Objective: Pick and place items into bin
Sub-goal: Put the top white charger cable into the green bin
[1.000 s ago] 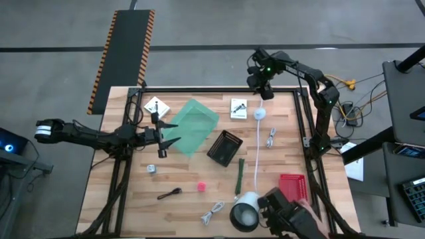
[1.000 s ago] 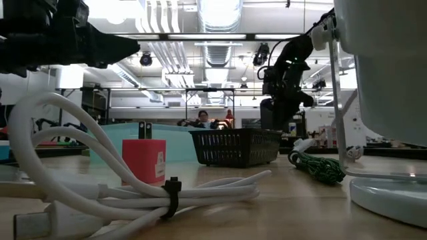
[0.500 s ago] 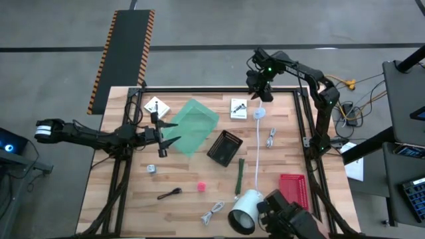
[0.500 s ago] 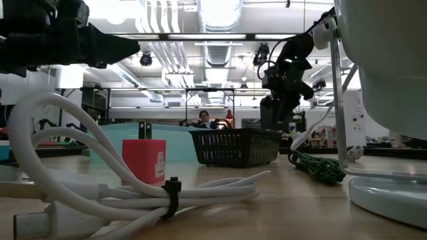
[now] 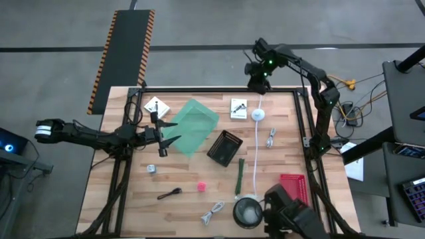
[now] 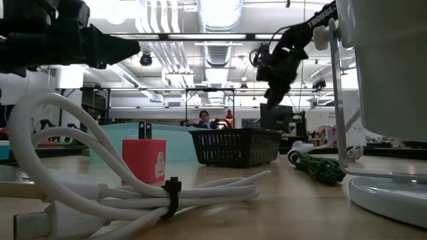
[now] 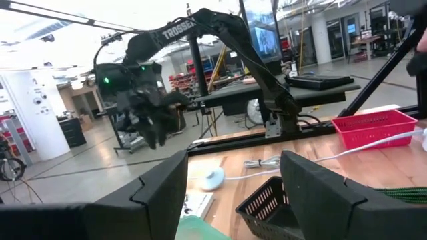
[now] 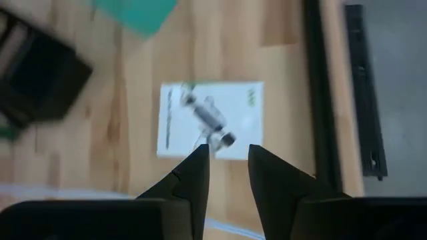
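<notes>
My right gripper (image 5: 257,85) hangs in the air over the table's far edge, open by a narrow gap with nothing between its fingers. Below it in the right wrist view (image 8: 227,157) lies a white printed card (image 8: 210,120), flat on the wood (image 5: 239,108). My left gripper (image 5: 166,135) waits open above the left edge of a teal sheet (image 5: 194,125). A second card (image 5: 156,106), two coiled cables (image 5: 271,137) (image 5: 212,214), a bundle of dark green cord (image 5: 240,176), a pink cube-shaped plug, a brown spoon (image 5: 169,194) and a small light blue and white cube lie on the table.
A black mesh basket (image 5: 224,147) sits mid-table and a red one (image 5: 292,189) near the right edge. A long white cord with a round puck (image 5: 259,114) runs down to a white lamp (image 5: 247,212). Beside the lamp a dark shape (image 5: 292,216) reaches over the near edge.
My right gripper has risen and drifted toward the table's far edge, rolling about its own pointing line. At the near edge the lamp's shade was tilted sideways and now opens upward.
</notes>
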`<act>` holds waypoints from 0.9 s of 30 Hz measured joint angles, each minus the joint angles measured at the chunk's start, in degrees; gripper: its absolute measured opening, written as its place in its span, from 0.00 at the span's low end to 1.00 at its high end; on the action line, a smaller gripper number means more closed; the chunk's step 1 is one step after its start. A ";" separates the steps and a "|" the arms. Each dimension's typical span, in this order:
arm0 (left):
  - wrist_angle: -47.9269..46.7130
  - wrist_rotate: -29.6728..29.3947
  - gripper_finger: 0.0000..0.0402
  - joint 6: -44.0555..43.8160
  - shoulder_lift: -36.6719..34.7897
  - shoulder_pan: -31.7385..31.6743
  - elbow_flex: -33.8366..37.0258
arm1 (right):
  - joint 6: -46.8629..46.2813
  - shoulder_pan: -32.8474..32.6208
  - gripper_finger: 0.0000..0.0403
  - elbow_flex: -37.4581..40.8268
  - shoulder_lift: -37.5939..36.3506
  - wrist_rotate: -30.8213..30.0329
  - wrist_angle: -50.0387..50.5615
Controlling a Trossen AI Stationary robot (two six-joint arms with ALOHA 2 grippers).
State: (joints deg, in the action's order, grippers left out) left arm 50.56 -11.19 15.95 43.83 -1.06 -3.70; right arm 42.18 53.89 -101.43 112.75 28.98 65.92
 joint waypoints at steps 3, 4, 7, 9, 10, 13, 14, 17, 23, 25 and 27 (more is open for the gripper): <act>0.00 0.00 0.55 -0.01 -0.08 0.01 0.08 | -4.41 0.13 0.24 -2.98 -0.02 -0.53 -0.07; 0.03 -0.01 0.55 -0.01 -0.02 0.02 0.08 | -5.43 0.13 0.25 -3.58 -0.02 -0.72 -0.09; 0.02 -0.01 0.55 -0.01 -0.04 0.02 0.08 | -5.30 -0.15 0.26 -4.79 0.13 -1.10 0.28; -0.04 -0.01 0.55 -0.01 -0.04 0.02 0.08 | -2.14 -0.43 0.28 -6.34 0.79 -1.10 1.34; -0.08 -0.01 0.55 -0.03 -0.14 0.02 0.08 | -0.33 -0.57 0.29 -7.07 1.30 -1.11 2.35; 0.00 -0.01 0.55 -0.03 -0.08 0.01 0.06 | 5.51 -0.77 0.30 -9.30 3.39 -1.87 6.03; -0.04 -0.01 0.55 -0.03 -0.08 0.01 0.06 | 8.04 -0.84 0.30 -9.88 4.11 -2.23 8.16; 0.03 -0.03 0.55 -0.03 -0.10 0.02 0.08 | 17.05 -1.54 0.31 -11.28 6.17 -3.12 13.91; 0.01 -0.07 0.55 -0.02 0.01 0.01 0.08 | 28.45 -3.06 0.31 -12.18 8.19 -6.43 18.74; 0.14 -0.25 0.55 0.26 -0.04 0.02 0.08 | 32.18 -2.99 0.31 -12.13 7.98 -5.37 19.21; 0.14 -0.35 0.55 1.20 -0.06 0.02 0.08 | 34.90 -3.10 0.30 -11.59 8.09 -4.65 19.30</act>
State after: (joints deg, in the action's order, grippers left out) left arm 50.70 -11.54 17.16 43.77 -1.04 -3.62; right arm 77.08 50.79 -113.02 120.84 24.32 85.22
